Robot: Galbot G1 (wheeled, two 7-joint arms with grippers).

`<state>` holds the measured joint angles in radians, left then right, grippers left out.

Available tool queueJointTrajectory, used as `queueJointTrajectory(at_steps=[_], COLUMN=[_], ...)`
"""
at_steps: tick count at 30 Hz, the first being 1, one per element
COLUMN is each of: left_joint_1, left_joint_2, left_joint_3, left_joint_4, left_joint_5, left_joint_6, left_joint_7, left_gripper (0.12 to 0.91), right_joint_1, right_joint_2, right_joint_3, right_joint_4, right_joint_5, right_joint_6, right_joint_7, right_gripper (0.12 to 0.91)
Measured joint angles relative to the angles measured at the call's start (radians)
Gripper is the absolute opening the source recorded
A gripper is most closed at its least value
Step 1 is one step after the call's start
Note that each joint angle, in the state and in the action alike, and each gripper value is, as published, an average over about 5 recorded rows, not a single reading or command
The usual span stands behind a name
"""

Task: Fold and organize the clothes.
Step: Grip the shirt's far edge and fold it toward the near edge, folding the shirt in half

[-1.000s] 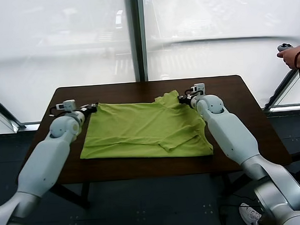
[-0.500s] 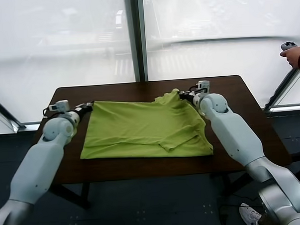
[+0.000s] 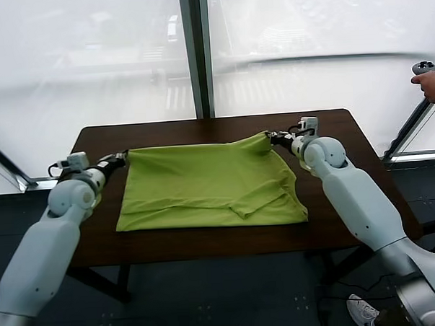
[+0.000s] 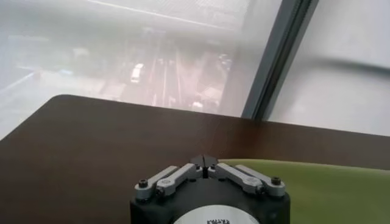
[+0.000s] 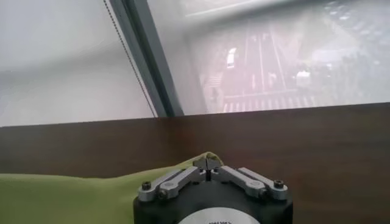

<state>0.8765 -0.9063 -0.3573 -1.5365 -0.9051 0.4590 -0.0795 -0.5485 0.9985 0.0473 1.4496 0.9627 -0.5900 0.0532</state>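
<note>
On the dark brown worktop (image 3: 362, 157) a lime-green T-shirt (image 3: 211, 181) is lying spread out, its far edge being held up taut between the two arms; the head view is showing the whole garment, while each wrist view is showing only a strip of green cloth at its own tool and the window glass beyond. At the far left corner the left tool (image 3: 120, 158) is pinching the shirt, and the left wrist view is showing its fingers (image 4: 204, 162) pressed together on the green edge (image 4: 317, 189); at the far right corner the right tool (image 3: 273, 138) is doing the same, and its wrist view is showing the fingers (image 5: 208, 163) clenched on a small peak of fabric (image 5: 91, 195). The shirt is looking thin and soft, with a folded ridge running near its front edge and a crease toward the right; the near hem is resting flat on the worktop, just short of its front edge.
</note>
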Motion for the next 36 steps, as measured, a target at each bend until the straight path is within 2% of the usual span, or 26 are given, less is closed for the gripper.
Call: queueJointTrajectory(at_steps=[8, 23, 28, 36], left_joint_1=[0.107, 0.262, 0.300, 0.379], left_joint_2=[0.016, 0.011, 0.004, -0.006], left_joint_3=[-0.051, -0.142, -0.169, -0.217], left_joint_4=[-0.120, -0.295, -0.328, -0.375], left_joint_5=[-0.020, -0.026, -0.024, -0.011], left_joint_6=[0.003, 0.008, 0.009, 0.006], left_joint_7=[-0.014, -0.030, -0.031, -0.029], left_gripper=[0.161, 0.161, 0.161, 0.161], right_joint_1=[-0.071, -0.272, -0.315, -0.344], right_joint_2=[-0.078, -0.235, -0.260, -0.269], right_joint_3=[0.023, 0.098, 0.091, 0.076], right_joint_4=[0.135, 0.368, 0.411, 0.422], right_joint_5=[0.056, 0.073, 0.062, 0.047], right_joint_6=[-0.050, -0.128, -0.141, -0.142], right_joint_7=[0.030, 0.036, 0.036, 0.035], right_gripper=[0.140, 0.140, 0.140, 0.140])
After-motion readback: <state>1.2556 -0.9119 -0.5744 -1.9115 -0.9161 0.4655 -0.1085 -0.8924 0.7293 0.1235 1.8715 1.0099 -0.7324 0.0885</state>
